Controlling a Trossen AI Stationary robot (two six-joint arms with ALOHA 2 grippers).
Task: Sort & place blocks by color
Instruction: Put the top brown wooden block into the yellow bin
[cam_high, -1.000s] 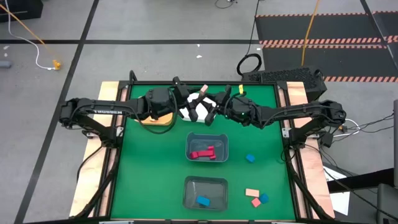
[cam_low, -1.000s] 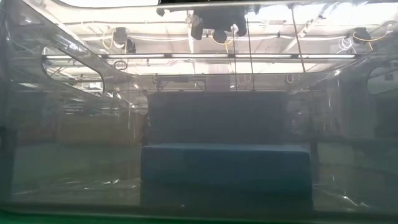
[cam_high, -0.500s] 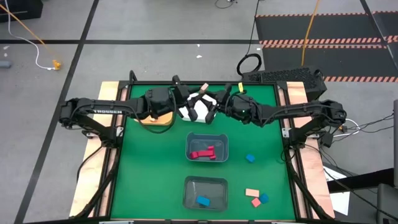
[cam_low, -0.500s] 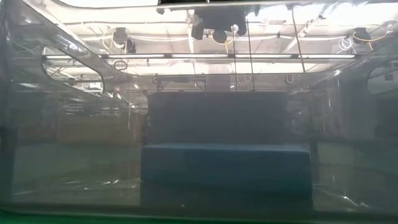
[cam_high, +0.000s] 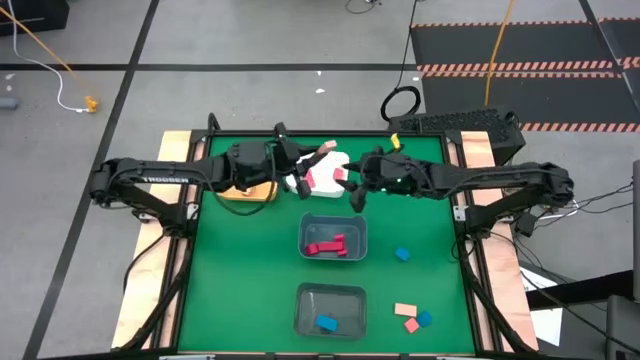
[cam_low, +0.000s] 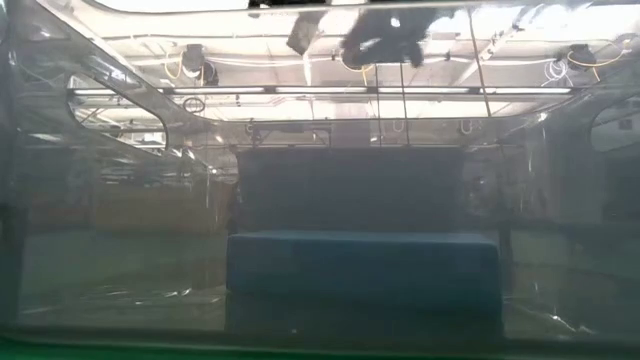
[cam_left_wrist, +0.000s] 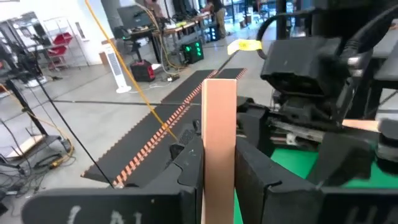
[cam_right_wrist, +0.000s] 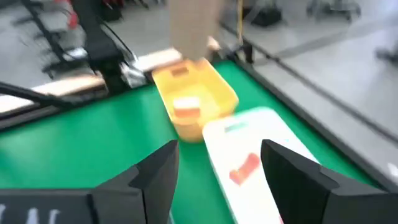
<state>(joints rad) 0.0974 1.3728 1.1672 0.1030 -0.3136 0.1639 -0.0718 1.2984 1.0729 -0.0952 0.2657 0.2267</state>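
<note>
High view: you see both arms meeting at the far middle of the green table (cam_high: 240, 290), over the white bin (cam_high: 330, 170).
Left gripper (cam_high: 312, 165): clamped on a pink-salmon bar (cam_high: 322, 150), held above the white bin's far edge.
Left wrist view: only here you see the grip clearly — the bar (cam_left_wrist: 219, 149) stands upright, pinched between the two dark fingers (cam_left_wrist: 186, 165), right arm's body close behind it.
Right gripper (cam_high: 355, 187): over the white bin's right side; right wrist view shows its fingers (cam_right_wrist: 155, 171) spread wide, nothing between them.
Right wrist view extra: a red piece (cam_right_wrist: 244, 168) lies inside the white bin (cam_right_wrist: 273, 124), and a salmon piece (cam_right_wrist: 185, 107) in the orange bin (cam_right_wrist: 214, 84) — contents hard to read from above.
Low view: mostly looks through a clear bin wall; a dark arm part (cam_low: 385, 30) at the top, a blue block visible.
Bins: four — orange (cam_high: 255, 192) far left, white, two grey (cam_high: 360, 232) (cam_high: 305, 300) down the middle.
Middle grey bin: red blocks (cam_high: 326, 246), count unclear.
Near grey bin: one blue block (cam_high: 326, 323).
Loose on table, right side: two blue (cam_high: 402, 254) (cam_high: 425, 318), two salmon (cam_high: 405, 309) (cam_high: 411, 325).
</note>
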